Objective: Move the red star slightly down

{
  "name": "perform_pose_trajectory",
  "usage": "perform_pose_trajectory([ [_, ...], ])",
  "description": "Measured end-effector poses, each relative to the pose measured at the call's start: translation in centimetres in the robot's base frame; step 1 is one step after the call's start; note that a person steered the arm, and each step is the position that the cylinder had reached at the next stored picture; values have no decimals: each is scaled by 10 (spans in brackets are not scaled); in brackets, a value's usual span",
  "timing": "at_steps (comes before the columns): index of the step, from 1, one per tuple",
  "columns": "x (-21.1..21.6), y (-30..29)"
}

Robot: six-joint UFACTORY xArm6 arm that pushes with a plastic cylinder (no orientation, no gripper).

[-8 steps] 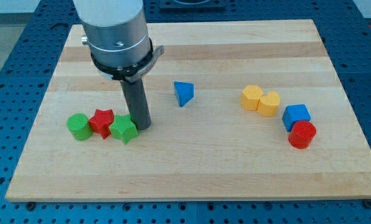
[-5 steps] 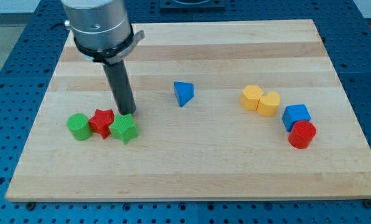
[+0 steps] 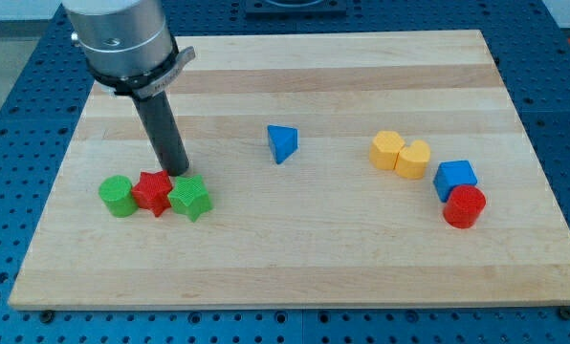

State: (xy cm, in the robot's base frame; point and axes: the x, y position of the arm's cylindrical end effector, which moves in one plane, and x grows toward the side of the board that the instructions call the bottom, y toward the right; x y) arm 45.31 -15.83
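The red star point(image 3: 153, 191) lies at the view's lower left, between a green cylinder point(image 3: 117, 196) on its left and a green star point(image 3: 188, 199) on its right, both touching it or nearly so. My tip point(image 3: 176, 172) stands just above the row, over the gap between the red star and the green star, very close to the red star's upper right edge. The rod rises up and left to the arm's grey body point(image 3: 118, 36).
A blue triangular block point(image 3: 282, 143) sits near the board's middle. On the view's right are a yellow hexagon point(image 3: 386, 150), a yellow heart point(image 3: 413, 159), a blue cube point(image 3: 454, 178) and a red cylinder point(image 3: 464, 205). The wooden board point(image 3: 295, 258) ends near the view's bottom.
My tip has moved to the view's left and slightly up, from beside the green star's right to above the red star. The red star and green cylinder shifted slightly left.
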Motion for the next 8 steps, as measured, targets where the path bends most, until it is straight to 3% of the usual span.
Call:
perform_pose_trajectory([
  [6,16,-16],
  [8,10,23],
])
